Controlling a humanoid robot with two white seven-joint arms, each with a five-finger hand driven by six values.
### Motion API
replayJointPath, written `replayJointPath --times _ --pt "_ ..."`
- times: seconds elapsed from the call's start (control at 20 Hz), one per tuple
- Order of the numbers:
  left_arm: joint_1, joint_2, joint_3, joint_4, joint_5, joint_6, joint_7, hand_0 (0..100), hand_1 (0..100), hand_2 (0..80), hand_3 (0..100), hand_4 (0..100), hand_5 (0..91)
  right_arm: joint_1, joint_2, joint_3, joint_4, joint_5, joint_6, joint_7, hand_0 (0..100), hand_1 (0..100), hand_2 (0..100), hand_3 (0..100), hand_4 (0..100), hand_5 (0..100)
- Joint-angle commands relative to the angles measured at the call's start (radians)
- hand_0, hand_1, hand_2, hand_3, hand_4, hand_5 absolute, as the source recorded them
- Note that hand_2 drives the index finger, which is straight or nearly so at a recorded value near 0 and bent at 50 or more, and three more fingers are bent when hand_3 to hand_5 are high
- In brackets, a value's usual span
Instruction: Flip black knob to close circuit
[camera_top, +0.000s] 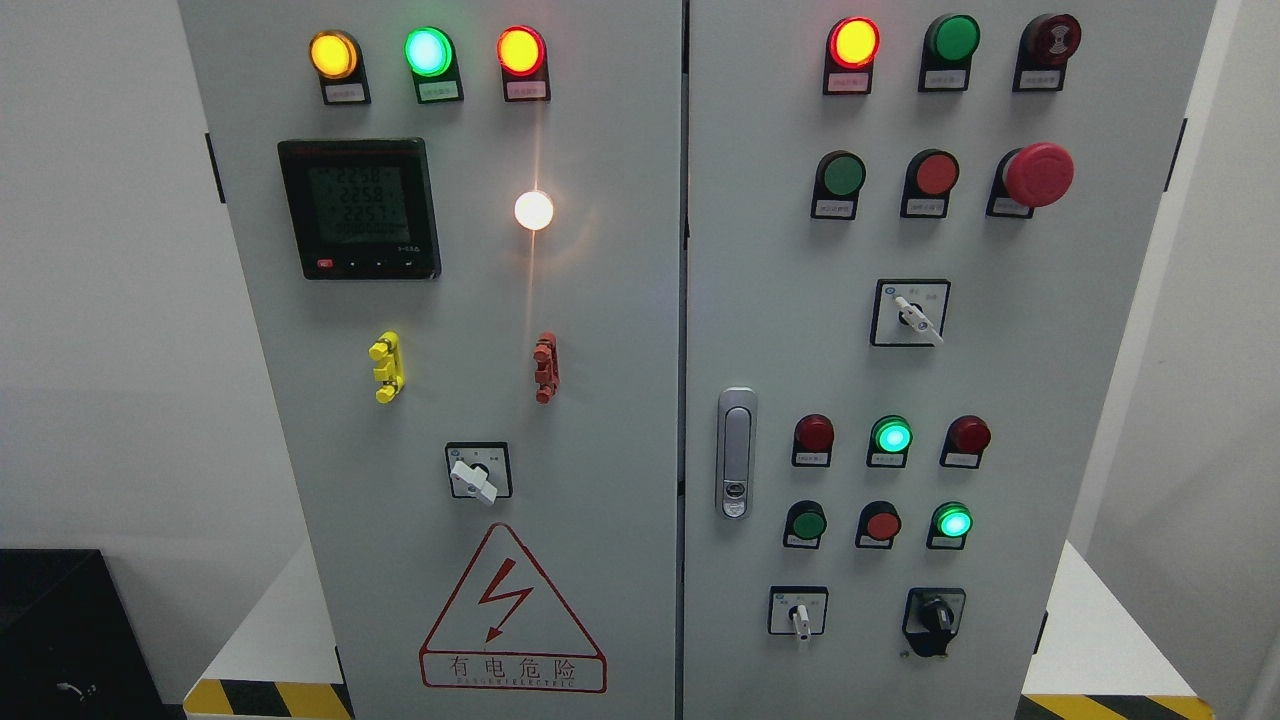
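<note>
No robot hand shows — black knob (935, 615) sits low on the right door (1000, 350).

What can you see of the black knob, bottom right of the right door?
The black knob is a glossy, plastic-looking rotary selector on a black plate with a curved lower edge, lowest right on the right door, beside a white-handled switch. Its grip ridge looks roughly upright; the exact setting is unclear. Nothing touches it, and no robot hand is in view.

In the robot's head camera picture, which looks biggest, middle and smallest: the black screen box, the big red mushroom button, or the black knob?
1. Black screen box, clearly largest.
2. Red mushroom button.
3. Black knob, smallest, though not much smaller than the button.
</note>
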Motion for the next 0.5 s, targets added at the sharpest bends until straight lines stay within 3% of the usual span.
replayJointPath --times 0.0,0.45 --pt "0.021 0.0 0.0 -0.023 0.0 -0.001 0.0 12 56 0.0 0 0 0.0 0.0 -0.008 -0.023 0.003 0.001 0.0 0.001 0 12 0 0 0 0" --pt "0.021 0.0 0.0 -0.023 0.0 -0.001 0.0 12 56 0.0 0 0 0.0 0.0 -0.008 -0.025 0.01 0.002 -0.004 0.002 0 12 0 0 0 0"
